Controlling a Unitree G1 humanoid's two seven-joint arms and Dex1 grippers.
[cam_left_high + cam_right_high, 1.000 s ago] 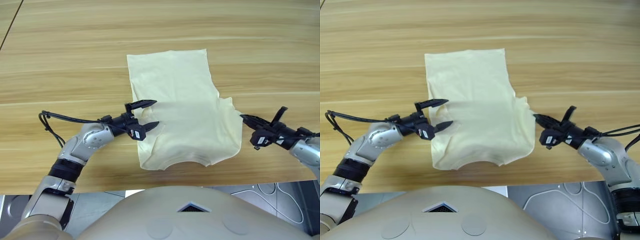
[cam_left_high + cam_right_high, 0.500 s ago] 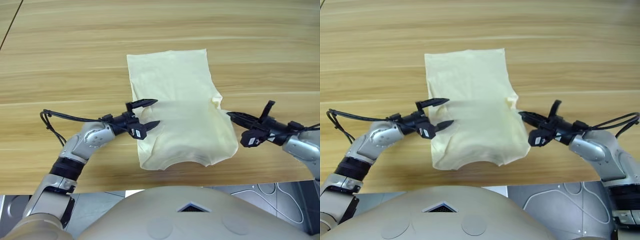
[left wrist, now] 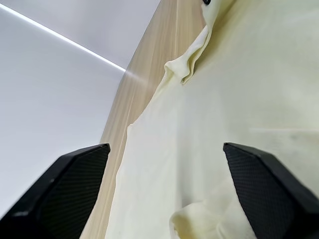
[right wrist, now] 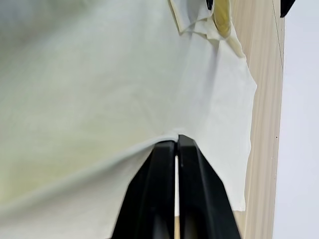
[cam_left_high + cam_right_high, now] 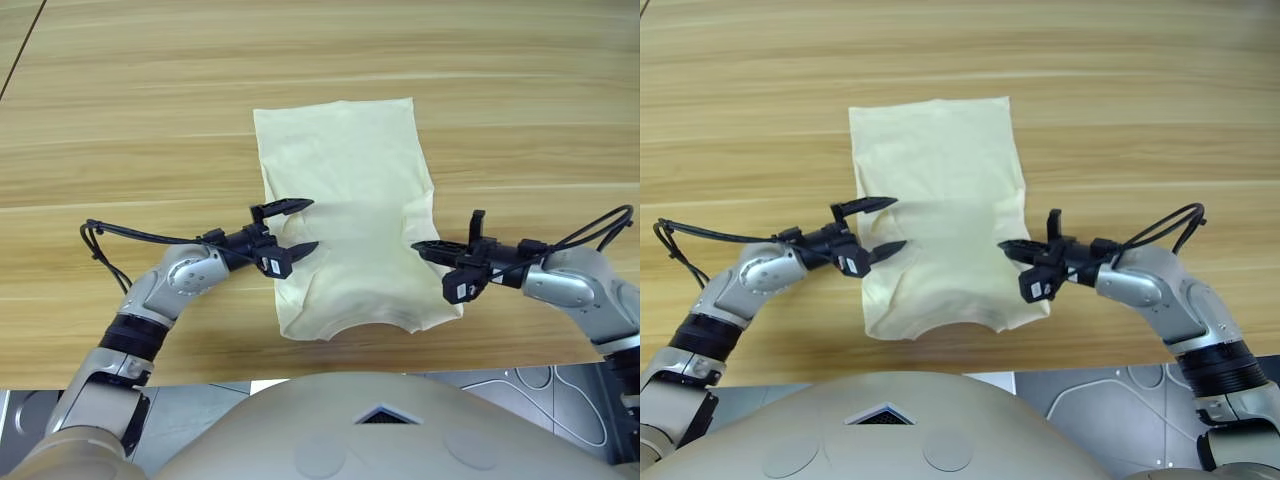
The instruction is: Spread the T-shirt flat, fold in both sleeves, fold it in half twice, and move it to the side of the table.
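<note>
The T-shirt (image 5: 350, 190) lies on the table (image 5: 140, 100) near its front edge (collar nearest that edge) — left gripper (image 5: 312, 224) over the shirt's left side, right gripper (image 5: 420, 245) on its right side.

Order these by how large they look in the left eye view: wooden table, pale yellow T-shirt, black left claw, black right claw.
wooden table
pale yellow T-shirt
black left claw and black right claw: look alike, not ranked

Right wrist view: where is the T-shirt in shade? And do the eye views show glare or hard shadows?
Right wrist view: the T-shirt looks shaded far from the table and brighter beside it. Left eye view: even, soft light; no hard shadow under the left gripper, no strong glare on the table.
</note>
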